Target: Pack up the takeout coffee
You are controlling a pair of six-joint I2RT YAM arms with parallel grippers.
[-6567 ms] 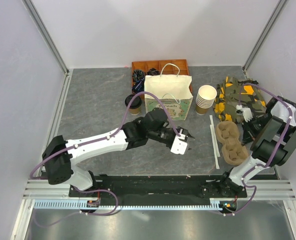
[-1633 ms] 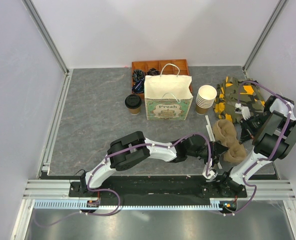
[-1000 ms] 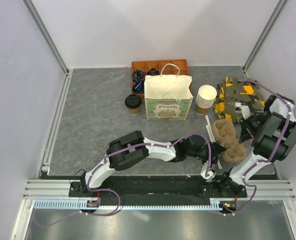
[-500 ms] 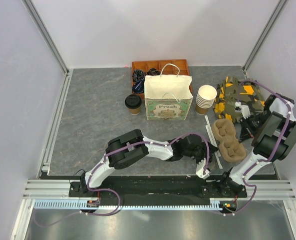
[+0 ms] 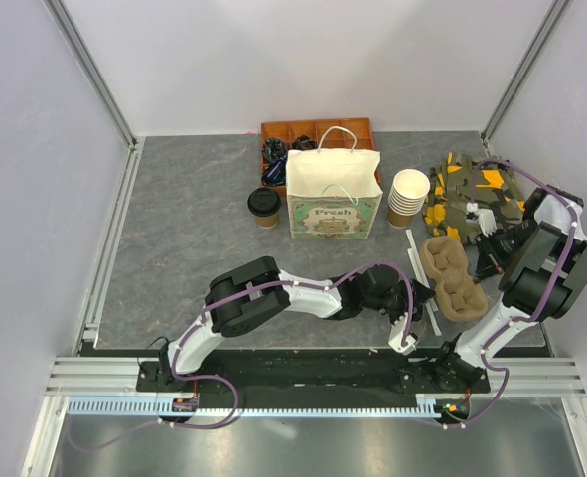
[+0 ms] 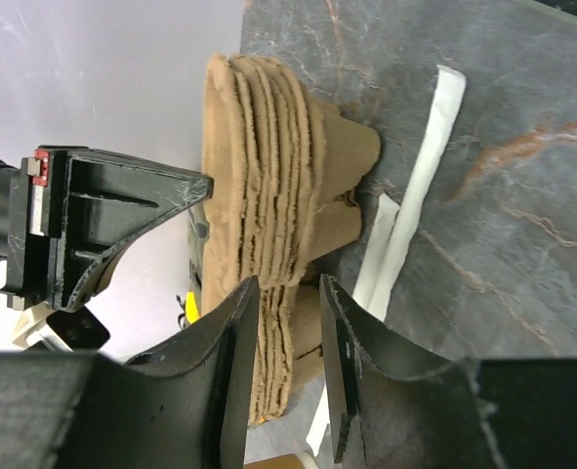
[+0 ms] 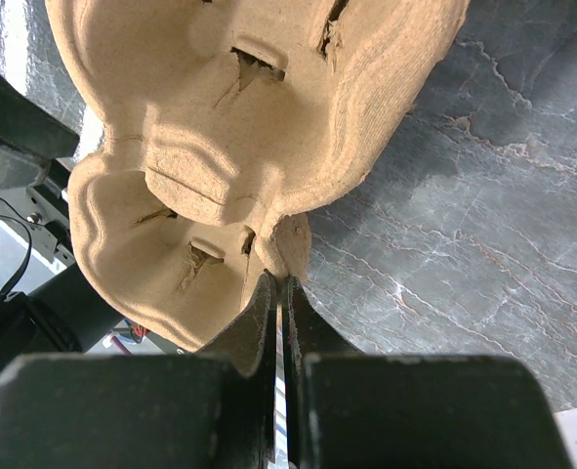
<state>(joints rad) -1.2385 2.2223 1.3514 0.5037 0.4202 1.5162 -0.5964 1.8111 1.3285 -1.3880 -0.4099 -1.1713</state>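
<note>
The takeout coffee [image 5: 264, 206], a tan cup with a black lid, stands left of the paper bag [image 5: 334, 196], far from both grippers. A stack of brown pulp cup trays [image 5: 450, 262] lies at the right. My right gripper [image 5: 486, 264] is shut on a tab of the top tray's rim [image 7: 295, 242]. Its jaws [image 7: 280, 280] pinch it thinly. My left gripper [image 5: 424, 296] reaches across to the stack's near-left side. Its jaws stand apart, and the stack's layered edge [image 6: 268, 147] shows in the gap. I cannot tell whether they touch it.
A stack of lidless cream cups [image 5: 408, 196] stands right of the bag. A brown compartment box [image 5: 318, 133] sits behind the bag. A green and yellow camouflage cloth [image 5: 472, 194] lies at the far right. White strips [image 5: 428, 298] lie by the trays, also in the left wrist view [image 6: 420, 186].
The tray stack was raised and tilted, and now lies lower and flatter on the table. My left gripper has drawn back slightly to the left. The right gripper stays clamped on the rim.
</note>
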